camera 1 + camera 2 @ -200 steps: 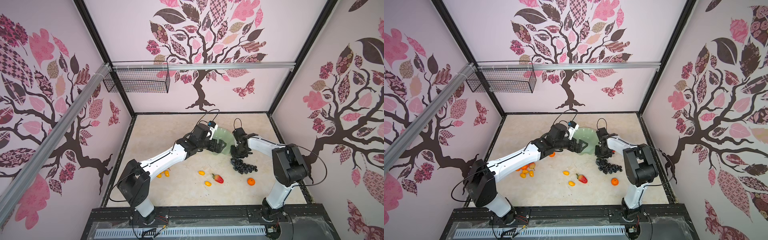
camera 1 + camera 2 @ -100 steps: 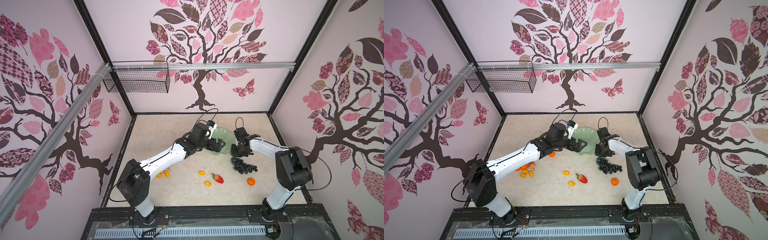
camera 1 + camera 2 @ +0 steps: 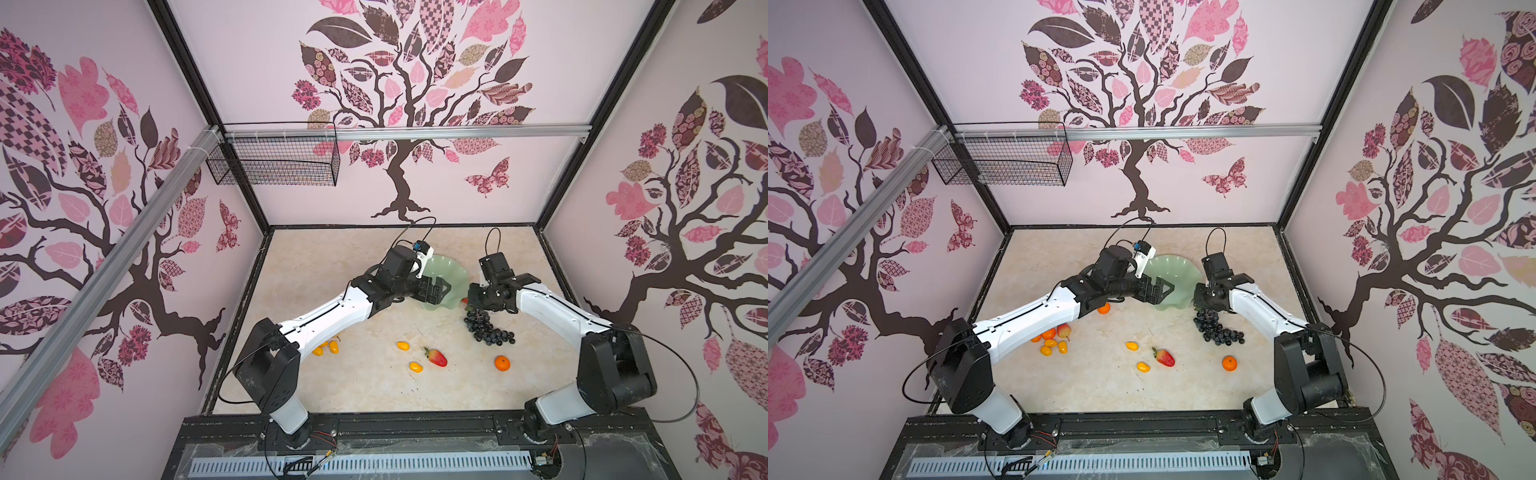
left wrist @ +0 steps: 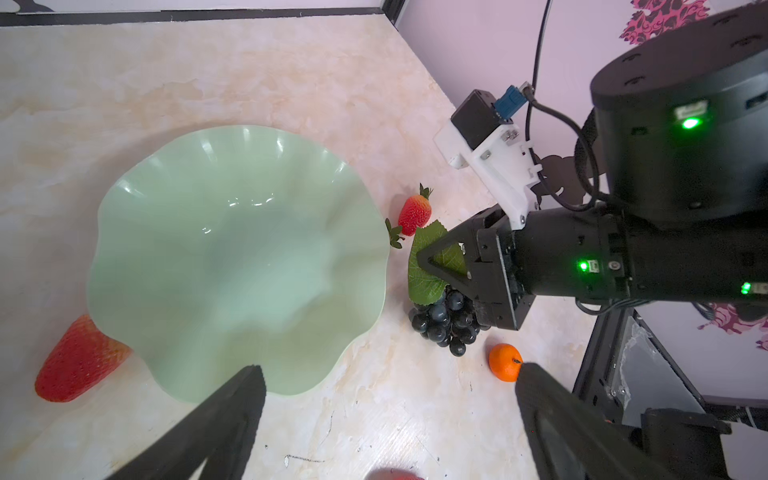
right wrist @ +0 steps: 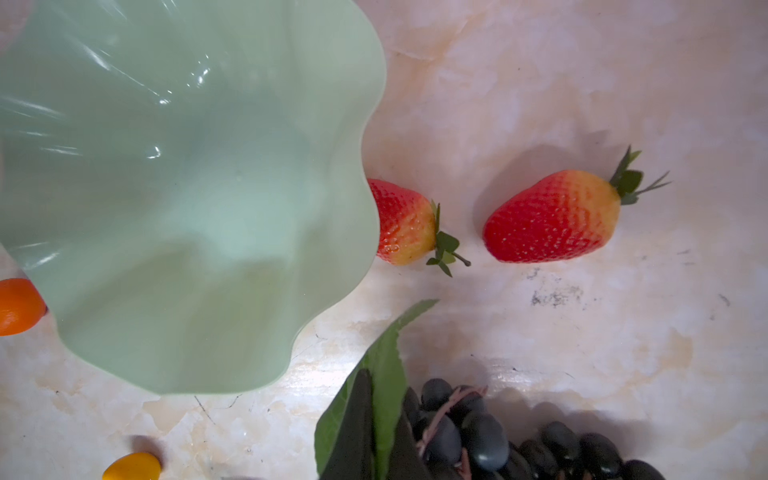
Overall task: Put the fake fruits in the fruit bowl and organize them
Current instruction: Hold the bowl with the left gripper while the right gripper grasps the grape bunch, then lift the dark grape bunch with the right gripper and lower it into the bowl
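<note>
The pale green fruit bowl [image 3: 451, 268] [image 3: 1177, 270] [image 4: 232, 257] [image 5: 166, 187] stands empty at mid-table. My right gripper [image 5: 382, 432] [image 3: 471, 301] [image 3: 1198, 299] is shut on the green leaf [image 4: 428, 266] of the dark grape bunch [image 3: 486, 328] [image 3: 1217, 330] [image 5: 498, 440], which lies on the table beside the bowl. My left gripper [image 4: 386, 399] [image 3: 436, 291] [image 3: 1158, 291] hangs open over the bowl's near rim, holding nothing. Two strawberries [image 5: 401, 224] [image 5: 548, 220] lie by the bowl's right side, one partly under its rim.
Toward the front lie a strawberry [image 3: 436, 357], an orange [image 3: 502, 363] and two small yellow ovals [image 3: 402, 345]. Under the left arm sit an orange [image 3: 1104, 308], a pear [image 3: 1064, 330] and more small fruits [image 3: 1050, 340]. A wire basket [image 3: 274, 162] hangs on the back wall.
My right gripper has risen a little over the grape bunch and has shut on its leaf. The left arm has hardly moved.
</note>
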Controlling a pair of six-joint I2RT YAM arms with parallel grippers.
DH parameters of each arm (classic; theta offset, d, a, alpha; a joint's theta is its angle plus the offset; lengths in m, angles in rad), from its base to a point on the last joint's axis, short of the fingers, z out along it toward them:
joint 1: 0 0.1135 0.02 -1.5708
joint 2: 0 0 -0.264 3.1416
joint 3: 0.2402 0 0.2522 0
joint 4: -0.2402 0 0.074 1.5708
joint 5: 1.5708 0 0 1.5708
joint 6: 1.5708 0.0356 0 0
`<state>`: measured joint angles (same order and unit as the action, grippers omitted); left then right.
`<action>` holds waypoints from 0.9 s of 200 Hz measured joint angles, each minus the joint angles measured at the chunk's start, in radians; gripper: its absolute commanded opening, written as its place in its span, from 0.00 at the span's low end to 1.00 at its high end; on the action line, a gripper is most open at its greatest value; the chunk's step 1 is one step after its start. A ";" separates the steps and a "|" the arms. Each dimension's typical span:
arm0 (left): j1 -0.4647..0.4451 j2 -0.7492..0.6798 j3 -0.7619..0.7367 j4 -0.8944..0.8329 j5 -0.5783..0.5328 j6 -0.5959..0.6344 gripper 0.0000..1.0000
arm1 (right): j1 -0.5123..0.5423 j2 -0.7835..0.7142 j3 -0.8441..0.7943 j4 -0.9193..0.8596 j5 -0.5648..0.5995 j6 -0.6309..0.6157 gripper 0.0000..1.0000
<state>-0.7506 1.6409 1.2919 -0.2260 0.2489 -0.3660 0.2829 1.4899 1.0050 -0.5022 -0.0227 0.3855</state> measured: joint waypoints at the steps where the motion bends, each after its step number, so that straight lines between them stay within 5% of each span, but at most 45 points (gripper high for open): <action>1: 0.000 0.000 0.000 0.000 0.000 0.000 0.98 | 0.000 -0.001 -0.001 0.000 0.000 0.000 0.00; 106: 0.000 0.000 0.000 0.000 0.043 -0.002 0.98 | -0.003 -0.263 -0.068 -0.003 0.034 0.018 0.00; 180: 0.101 -0.016 0.000 0.022 0.204 -0.022 0.98 | -0.003 -0.311 0.081 -0.068 0.081 -0.001 0.00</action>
<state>-0.6495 1.6245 1.2919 -0.2043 0.4530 -0.3882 0.2798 1.1786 1.0859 -0.5701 0.0582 0.3843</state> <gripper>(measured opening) 0.983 0.055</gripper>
